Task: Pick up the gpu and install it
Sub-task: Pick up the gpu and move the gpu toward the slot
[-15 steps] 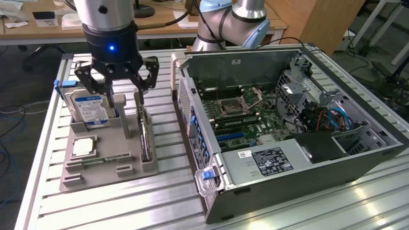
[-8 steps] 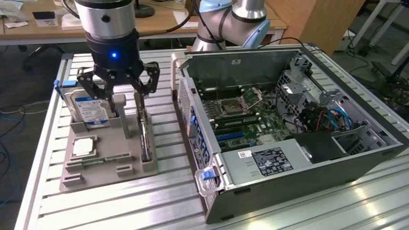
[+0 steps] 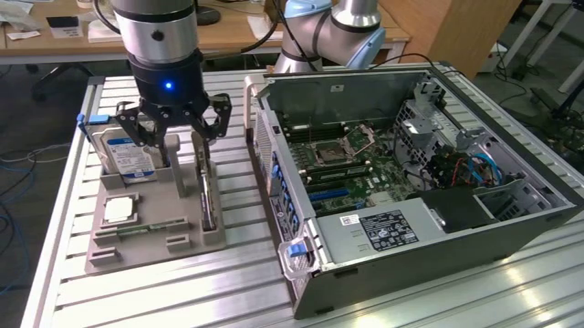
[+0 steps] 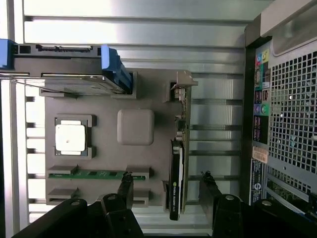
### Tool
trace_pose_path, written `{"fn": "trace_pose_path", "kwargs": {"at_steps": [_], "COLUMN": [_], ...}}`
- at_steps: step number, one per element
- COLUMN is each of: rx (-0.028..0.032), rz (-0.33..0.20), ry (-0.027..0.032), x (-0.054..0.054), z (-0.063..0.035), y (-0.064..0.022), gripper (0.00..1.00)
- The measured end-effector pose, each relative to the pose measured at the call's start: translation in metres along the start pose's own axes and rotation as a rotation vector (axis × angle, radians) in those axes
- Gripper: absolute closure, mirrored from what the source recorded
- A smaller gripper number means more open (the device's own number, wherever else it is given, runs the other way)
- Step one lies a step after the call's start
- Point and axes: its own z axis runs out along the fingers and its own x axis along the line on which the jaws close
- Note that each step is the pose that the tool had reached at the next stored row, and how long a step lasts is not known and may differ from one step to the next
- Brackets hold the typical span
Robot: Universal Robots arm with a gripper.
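The gpu [image 3: 206,195] is a thin dark card standing on its edge in a slot at the side of the grey holder tray [image 3: 150,249] nearest the computer case. My gripper [image 3: 175,133] hangs open above the tray, over its far end, touching nothing. In the wrist view the gpu [image 4: 177,171] runs as a narrow strip between my spread fingertips [image 4: 126,179], closer to the finger on the case side. The gripper [image 4: 166,177] holds nothing. The open computer case [image 3: 411,157] lies on its side with the motherboard [image 3: 342,160] exposed.
A silver hard drive [image 3: 128,156] with blue rails stands upright in the tray's far end. A square processor [image 3: 119,209] and a green memory stick [image 3: 139,229] lie in tray pockets. The arm's base [image 3: 319,34] rises behind the case. Everything rests on a slotted aluminium table [image 3: 182,301].
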Motion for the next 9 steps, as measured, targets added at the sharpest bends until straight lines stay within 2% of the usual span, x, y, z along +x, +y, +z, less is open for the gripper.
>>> {"fn": "trace_pose_path", "kwargs": {"at_steps": [9], "rx": [0.0023], "rz": [0.0], "ry": [0.0], "x": [-0.0008], "z": [0.0107], "y": [-0.0009], "gripper": [0.35]}}
